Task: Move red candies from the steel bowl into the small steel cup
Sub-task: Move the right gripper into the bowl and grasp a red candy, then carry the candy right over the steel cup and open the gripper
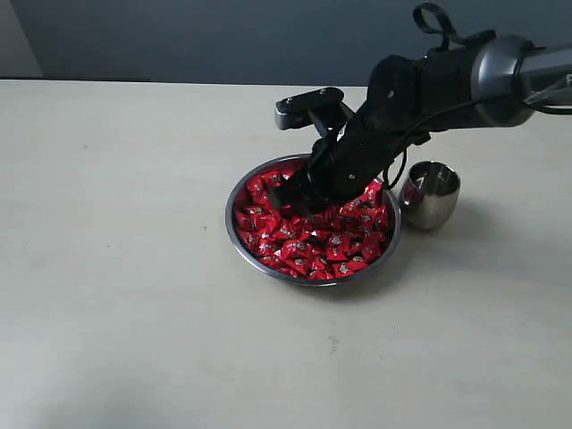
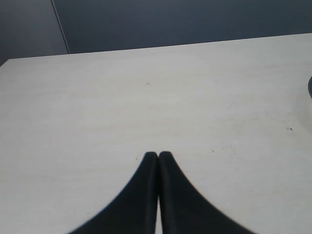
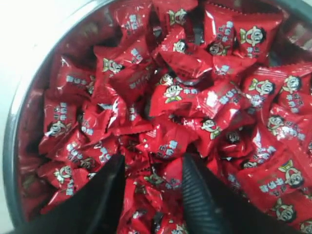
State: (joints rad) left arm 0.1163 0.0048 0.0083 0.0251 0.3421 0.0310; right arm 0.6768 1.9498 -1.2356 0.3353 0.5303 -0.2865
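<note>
The steel bowl (image 1: 230,217) sits mid-table, heaped with red candies (image 1: 326,243). My right gripper (image 1: 293,194) reaches down into the bowl's far side, its tips among the wrappers. In the right wrist view the right gripper (image 3: 153,162) is open, its black fingers (image 3: 195,187) pushed into the red candies (image 3: 175,92) with several lying loose between them; the bowl's rim (image 3: 12,139) curves along one side. The small steel cup (image 1: 431,193) stands upright just right of the bowl, behind the arm. My left gripper (image 2: 158,156) is shut and empty over bare table.
The pale table (image 1: 116,268) stretches wide to the left and in front of the bowl. A dark wall runs behind the table's far edge (image 1: 134,82). The right arm's bulk (image 1: 447,85) hangs over the space between bowl and cup.
</note>
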